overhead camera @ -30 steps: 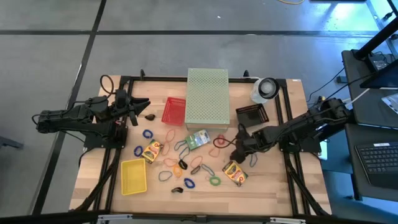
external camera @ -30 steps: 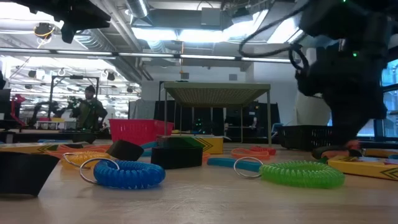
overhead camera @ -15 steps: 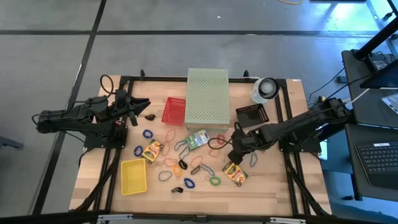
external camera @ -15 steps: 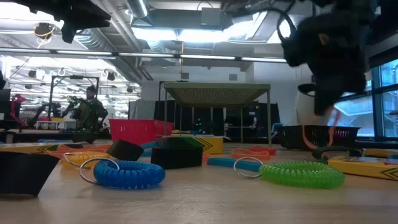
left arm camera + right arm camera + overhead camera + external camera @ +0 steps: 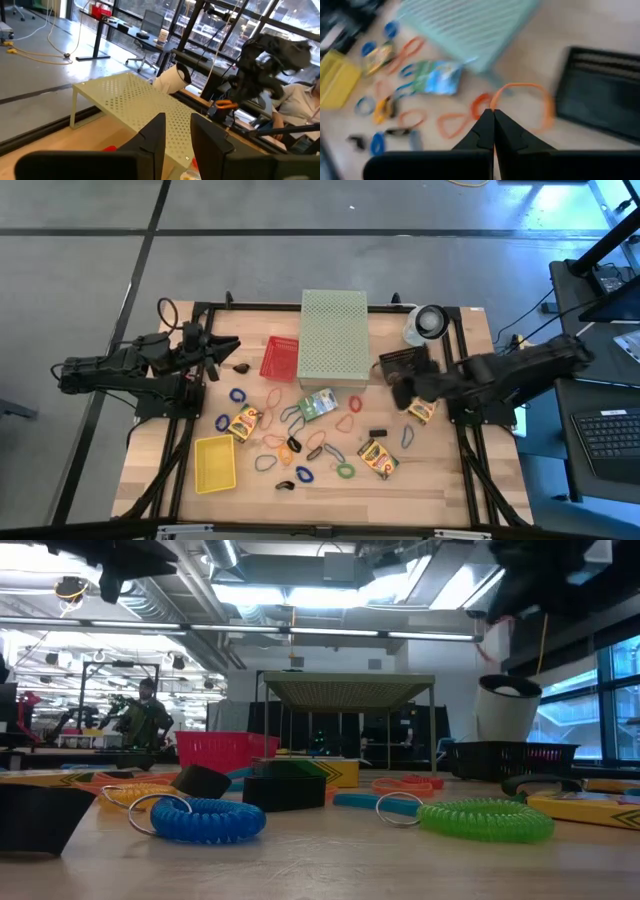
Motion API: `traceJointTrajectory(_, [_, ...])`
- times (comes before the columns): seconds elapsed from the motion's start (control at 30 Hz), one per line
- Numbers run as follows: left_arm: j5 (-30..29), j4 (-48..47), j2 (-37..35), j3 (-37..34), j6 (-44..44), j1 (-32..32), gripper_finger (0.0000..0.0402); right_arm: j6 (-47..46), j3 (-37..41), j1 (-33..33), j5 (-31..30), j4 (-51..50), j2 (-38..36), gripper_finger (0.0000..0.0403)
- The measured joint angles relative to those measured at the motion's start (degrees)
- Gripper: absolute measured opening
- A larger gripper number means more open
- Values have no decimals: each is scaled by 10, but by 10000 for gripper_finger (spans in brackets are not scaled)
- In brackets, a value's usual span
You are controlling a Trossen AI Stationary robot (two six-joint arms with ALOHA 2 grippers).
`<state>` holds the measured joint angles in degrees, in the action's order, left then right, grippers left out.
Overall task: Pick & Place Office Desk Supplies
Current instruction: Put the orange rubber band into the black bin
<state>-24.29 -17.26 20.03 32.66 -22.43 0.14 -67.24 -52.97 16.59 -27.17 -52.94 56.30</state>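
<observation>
The right tool, blurred, is clamped on an orange rubber-band loop near the black tray.

Right wrist view smeared throughout: orange rubber-band loop pinched at the right gripper tips, outline soft; black tray cut by the frame edge. In the high view, right gripper blurred over the black tray, loop not discernible there. Low view: both arms cropped by the top edge, grippers partly in sight. Left wrist view: far arm blurred, person's sleeve cut off at the side.
</observation>
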Motion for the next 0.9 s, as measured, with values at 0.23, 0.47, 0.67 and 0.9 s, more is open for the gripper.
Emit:
traceJointTrajectory(0.23, [0,0,0,1,-3,0,84,22,0,-64,3,-95,-36,0])
traceJointTrajectory(0.47, [0,0,0,1,-3,0,82,108,1,-152,45,-95,-8,0])
traceJointTrajectory(0.67, [0,0,0,1,-3,0,82,180,1,-213,78,-89,40,0])
traceJointTrajectory(0.9, [0,0,0,1,-2,0,82,253,1,-267,104,-68,104,0])
